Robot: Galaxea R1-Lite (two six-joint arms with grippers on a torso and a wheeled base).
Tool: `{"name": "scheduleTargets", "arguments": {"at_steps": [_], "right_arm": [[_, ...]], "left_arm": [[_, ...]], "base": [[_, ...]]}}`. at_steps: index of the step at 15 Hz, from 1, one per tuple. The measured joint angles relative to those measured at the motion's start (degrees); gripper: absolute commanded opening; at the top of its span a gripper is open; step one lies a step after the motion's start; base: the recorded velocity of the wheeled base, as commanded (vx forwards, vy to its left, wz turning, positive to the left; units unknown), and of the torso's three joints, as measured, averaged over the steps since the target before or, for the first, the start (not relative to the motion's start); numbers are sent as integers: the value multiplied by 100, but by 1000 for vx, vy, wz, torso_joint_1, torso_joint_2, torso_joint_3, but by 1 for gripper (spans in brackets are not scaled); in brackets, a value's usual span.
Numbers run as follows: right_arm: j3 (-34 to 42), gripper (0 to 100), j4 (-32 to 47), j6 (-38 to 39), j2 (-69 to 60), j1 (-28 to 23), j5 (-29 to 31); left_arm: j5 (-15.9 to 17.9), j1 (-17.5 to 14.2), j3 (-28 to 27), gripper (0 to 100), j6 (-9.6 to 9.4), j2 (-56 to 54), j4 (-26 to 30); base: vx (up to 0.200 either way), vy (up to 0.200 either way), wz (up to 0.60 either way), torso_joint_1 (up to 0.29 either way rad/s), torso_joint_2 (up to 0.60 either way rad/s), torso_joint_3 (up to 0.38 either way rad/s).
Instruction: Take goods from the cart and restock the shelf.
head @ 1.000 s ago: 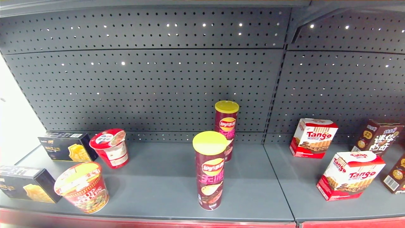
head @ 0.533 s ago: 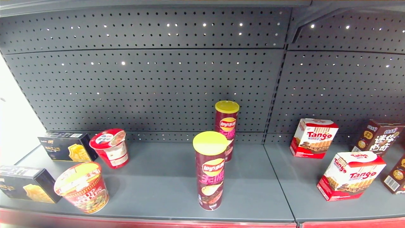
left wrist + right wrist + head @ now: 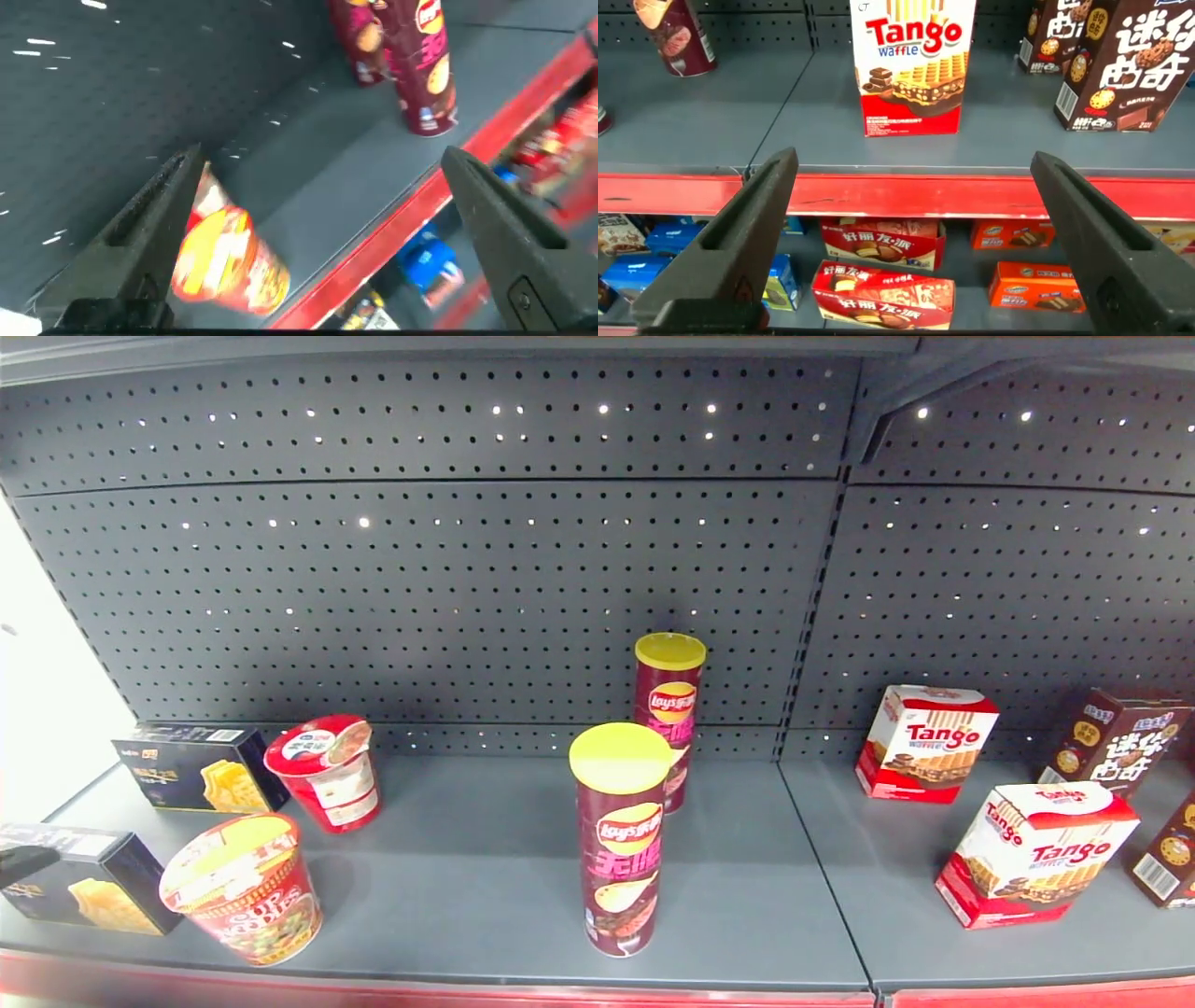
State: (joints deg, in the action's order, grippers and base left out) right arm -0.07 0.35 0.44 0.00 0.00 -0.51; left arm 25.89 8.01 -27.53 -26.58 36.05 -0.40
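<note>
Red noodle cup [image 3: 229, 266] is standing at the shelf's [image 3: 467, 868] front edge near the wide-open, empty left gripper [image 3: 318, 243], demanding clearance; the right gripper [image 3: 915, 233] is likewise gaping empty.

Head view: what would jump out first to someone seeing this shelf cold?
On the grey shelf, a tall maroon front can with a yellow lid stands mid-shelf near the edge, a matching rear can behind it by the pegboard. Right of them sit a front wafer box and a rear wafer box; at left, a red noodle cup stands near the edge.
</note>
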Motion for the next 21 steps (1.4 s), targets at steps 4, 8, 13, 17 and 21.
{"name": "scheduleTargets", "arguments": {"at_steps": [4, 8, 13, 17, 21], "right_arm": [[0, 100, -2, 2, 0, 0, 0], [0, 100, 0, 0, 0, 0, 0], [0, 100, -2, 0, 0, 0, 0], [0, 100, 0, 5, 0, 0, 0], [0, 100, -2, 2, 0, 0, 2]], "left_arm": [[-200, 767, -480, 100, 758, 1827, -323], [-841, 1214, -592, 100, 1432, 3377, -1229], [-1402, 1481, -623, 100, 1651, 4612, -1389], [-1492, 2046, -656, 100, 1944, 4986, -1618], [-1698, 2343, -667, 100, 1963, 5453, -2182]], "base": [[0, 0, 0, 0, 0, 0], [0, 0, 0, 0, 0, 0], [0, 0, 0, 0, 0, 0], [0, 0, 0, 0, 0, 0], [0, 0, 0, 0, 0, 0]]}}
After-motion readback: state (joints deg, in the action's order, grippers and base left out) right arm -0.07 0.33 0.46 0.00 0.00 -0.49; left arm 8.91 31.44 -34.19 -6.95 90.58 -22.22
